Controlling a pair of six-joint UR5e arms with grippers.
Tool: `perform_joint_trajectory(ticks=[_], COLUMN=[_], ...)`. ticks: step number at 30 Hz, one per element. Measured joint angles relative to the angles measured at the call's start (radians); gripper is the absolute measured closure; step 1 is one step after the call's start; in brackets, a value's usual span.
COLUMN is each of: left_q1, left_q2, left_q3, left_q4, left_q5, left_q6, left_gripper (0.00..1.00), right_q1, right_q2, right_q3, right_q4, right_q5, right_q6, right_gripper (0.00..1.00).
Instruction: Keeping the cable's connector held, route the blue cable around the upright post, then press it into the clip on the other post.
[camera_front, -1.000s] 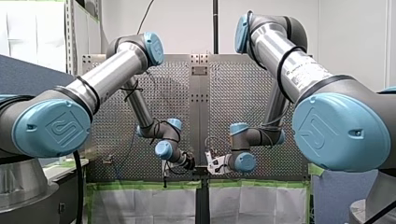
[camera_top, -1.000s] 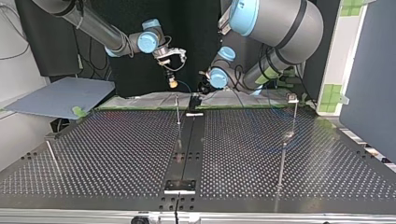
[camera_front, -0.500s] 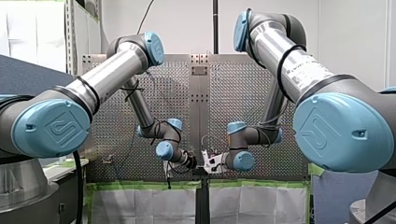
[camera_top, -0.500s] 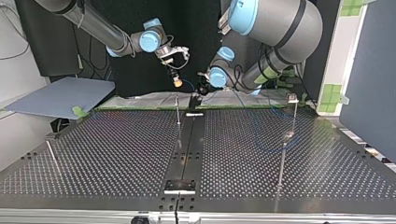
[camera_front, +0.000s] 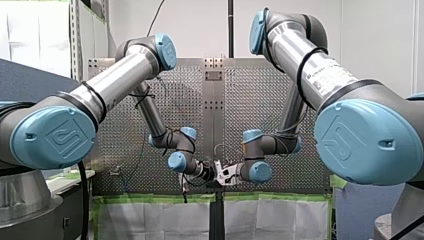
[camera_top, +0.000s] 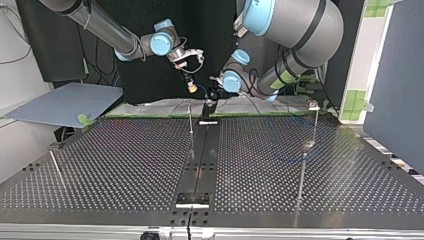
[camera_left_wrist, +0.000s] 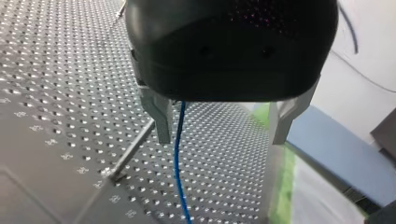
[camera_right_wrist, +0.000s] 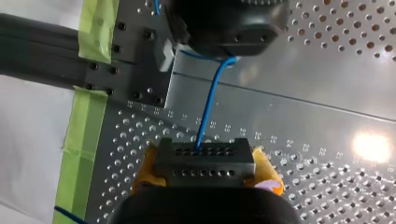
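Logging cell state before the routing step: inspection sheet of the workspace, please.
Surface: perforated metal table, dark centre strip.
Job's things: dark grey connector block in my right gripper; thin blue cable runs from it to my left gripper; thin upright metal post by the strip; post with a clip at the top view's right, clip too small to read.
Clutter: nothing seen.
Grippers: my right gripper, yellow pads, shut on the connector; my left gripper open, cable hanging between its metal fingers.
Cables: black wire loops on my left arm.
Surroundings: grey-blue board, green tape, white sheet past the table's edge.
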Motion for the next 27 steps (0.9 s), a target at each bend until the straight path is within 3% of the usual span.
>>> perform_joint_trajectory(ticks=[7,13,21,27], left_q1=[0.002,0.006,0.010,0.020], left_q2=[0.000,0.000,0.001,0.001], left_q3=[0.000,0.000,0.000,0.000], left_q4=[0.051,0.066,0.080,0.085], left_q5=[-0.012,-0.029,-0.090,-0.106], left_q6=[-0.025,-0.005,0.061,0.094], left_gripper=[0.00,0.00,0.00,0.00], right_q1=[0.011,0.020,0.028,0.029], right_q2=[-0.010,-0.022,-0.024,-0.023], right_q3=[0.000,0.000,0.000,0.007], right_q4=[0.003,0.005,0.005,0.007], right_q5=[-0.027,-0.034,-0.011,0.016], right_q6=[0.001,0.007,0.054,0.061], right_gripper=[1.00,1.00,1.00,1.00])
